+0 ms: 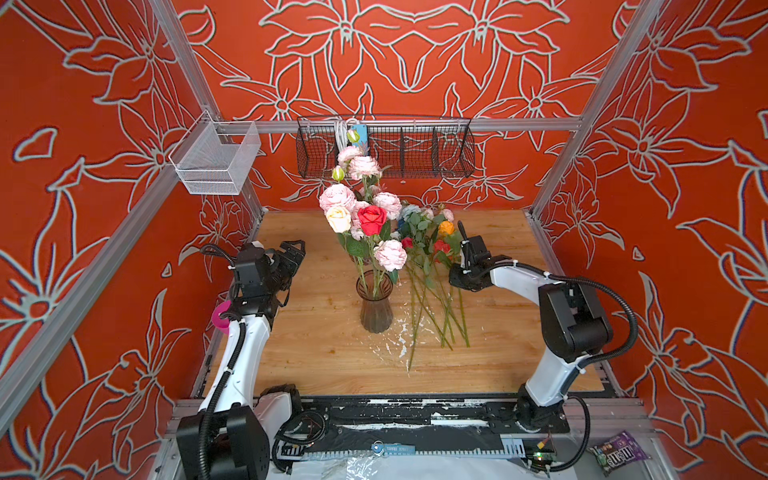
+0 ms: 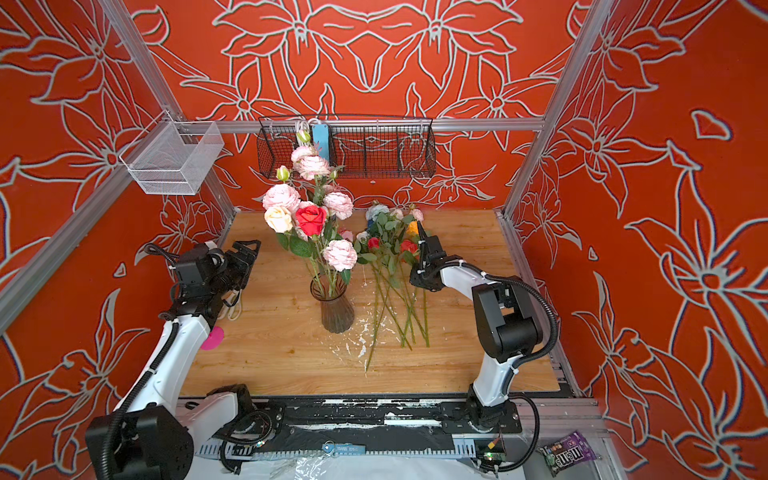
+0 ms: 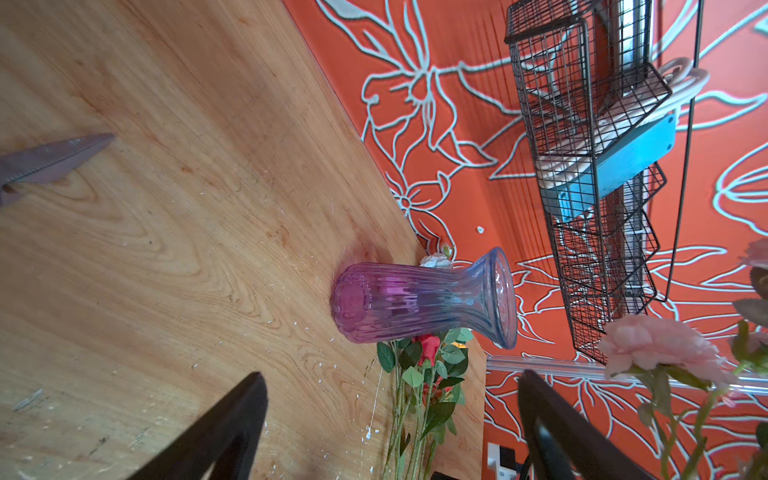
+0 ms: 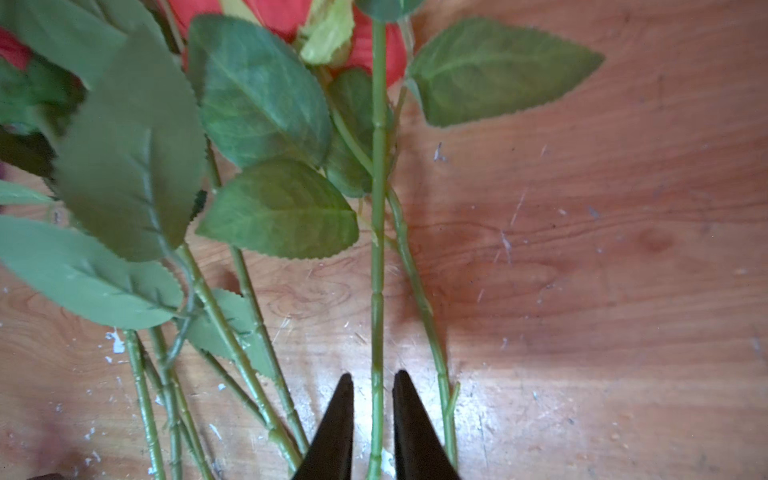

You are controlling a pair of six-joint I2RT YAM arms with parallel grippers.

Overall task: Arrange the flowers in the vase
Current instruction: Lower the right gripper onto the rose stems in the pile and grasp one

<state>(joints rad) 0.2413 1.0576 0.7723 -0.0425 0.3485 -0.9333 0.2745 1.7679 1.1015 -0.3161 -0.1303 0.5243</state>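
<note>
A dark ribbed glass vase (image 1: 375, 309) (image 2: 336, 311) stands mid-table and holds pink peonies (image 1: 337, 196), a red rose (image 1: 371, 219) and a cream rose (image 1: 338, 218). To its right lie loose flowers (image 1: 432, 249) (image 2: 390, 245) in red, orange, blue and white, with their stems (image 1: 432, 316) pointing to the front. My right gripper (image 1: 464, 253) (image 2: 424, 249) (image 4: 373, 376) is down at that pile, open around one green stem (image 4: 377, 249) that runs up toward red petals. My left gripper (image 1: 293, 253) (image 2: 247, 253) (image 3: 390, 428) is open and holds nothing, left of the vase.
In the left wrist view an empty pink-to-blue glass vase (image 3: 415, 303) stands near the back wall beside the loose flowers (image 3: 428, 374). A black wire basket (image 1: 415, 145) and a white mesh basket (image 1: 216, 160) hang on the frame. A pink cup (image 1: 221, 316) sits by the left arm.
</note>
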